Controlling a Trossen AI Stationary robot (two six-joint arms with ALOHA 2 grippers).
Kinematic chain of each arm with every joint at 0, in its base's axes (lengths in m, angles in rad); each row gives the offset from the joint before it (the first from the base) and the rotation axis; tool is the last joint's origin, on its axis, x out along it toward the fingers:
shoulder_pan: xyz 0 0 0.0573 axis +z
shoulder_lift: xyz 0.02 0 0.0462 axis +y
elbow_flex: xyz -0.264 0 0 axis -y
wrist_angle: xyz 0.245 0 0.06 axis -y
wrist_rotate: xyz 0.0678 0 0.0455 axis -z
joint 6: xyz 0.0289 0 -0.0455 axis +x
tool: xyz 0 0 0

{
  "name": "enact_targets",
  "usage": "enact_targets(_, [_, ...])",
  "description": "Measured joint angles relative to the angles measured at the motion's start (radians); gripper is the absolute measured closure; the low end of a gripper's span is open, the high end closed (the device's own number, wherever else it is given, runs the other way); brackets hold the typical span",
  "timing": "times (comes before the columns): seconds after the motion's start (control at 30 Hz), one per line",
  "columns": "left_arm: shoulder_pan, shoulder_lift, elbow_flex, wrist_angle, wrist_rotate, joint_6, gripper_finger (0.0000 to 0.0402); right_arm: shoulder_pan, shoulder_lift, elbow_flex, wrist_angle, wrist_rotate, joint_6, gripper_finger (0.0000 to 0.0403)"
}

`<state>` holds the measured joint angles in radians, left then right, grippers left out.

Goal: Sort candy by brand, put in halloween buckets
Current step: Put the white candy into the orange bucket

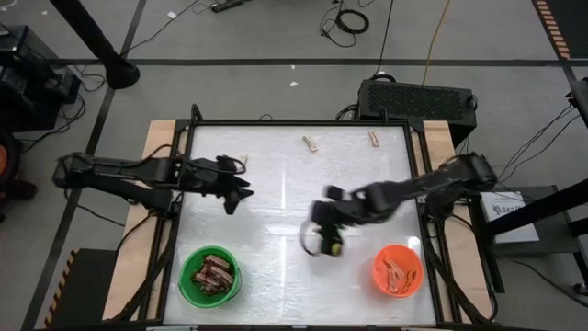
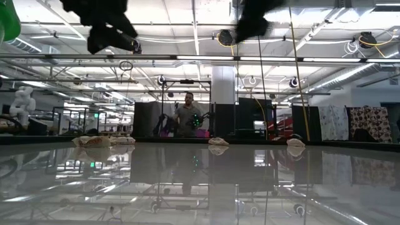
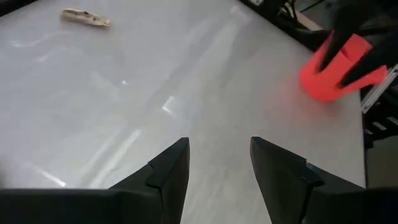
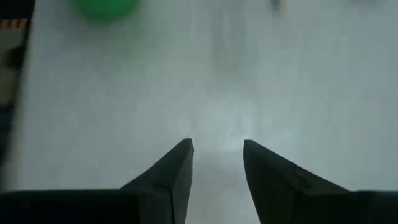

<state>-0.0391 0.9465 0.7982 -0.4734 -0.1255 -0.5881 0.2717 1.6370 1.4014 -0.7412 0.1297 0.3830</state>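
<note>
Two buckets: both at near edge of bench (image 1: 276,184), well apart.
Green bucket (image 1: 209,276): near-left corner, holds dark reddish-brown candy (image 1: 215,272); blurred green blob in R wrist view.
Orange bucket (image 1: 398,271): near-right corner, holds pale tan candy (image 1: 397,273); seen in L wrist view partly behind R arm.
Loose candy: three pale pcs near far edge – one far-left by L arm (image 1: 243,159), one mid (image 1: 311,143), one far-right (image 1: 374,139). Low view: pale pcs in a row across far part of bench, count unclear.
L tool (image 1: 241,191): over left-mid bench, above green bucket's side, not touching anything; fingers (image 3: 168,171) apart, nothing between, bare bench beyond.
R tool (image 1: 323,241): over mid bench, between the buckets, nearer orange one, raised off surface; blurred in high view. Fingers (image 4: 174,168) apart in wrist view, nothing between, bare bench under.
Yellow-green spot at R tool in high view: too blurred to tell what.
Low view: both arms only as dark shapes at top, off the surface.
Room: person standing far behind bench (image 2: 187,115), facing it, hands not near tools.
</note>
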Motion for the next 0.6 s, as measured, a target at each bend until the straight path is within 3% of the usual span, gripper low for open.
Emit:
enact_targets(0.17, [0.012,-0.076,0.0,-0.069,-0.002,-0.009,0.0224,-0.101,0.183,0.0,0.501,0.032,-0.486,0.0268])
enact_targets(0.27, [0.012,-0.094,0.0,-0.074,-0.002,-0.009,0.0224,-0.152,0.297,0.0,0.767,0.029,-0.654,0.0268])
enact_targets(0.4, [0.012,-0.104,0.0,-0.102,-0.003,-0.009,0.0224,-0.21,0.416,-0.001,0.963,0.027,-0.662,0.0268])
enact_targets(0.6, [0.018,-0.128,0.0,-0.185,-0.006,-0.008,0.0224,-0.27,0.536,0.035,1.012,-0.069,-0.578,0.0248])
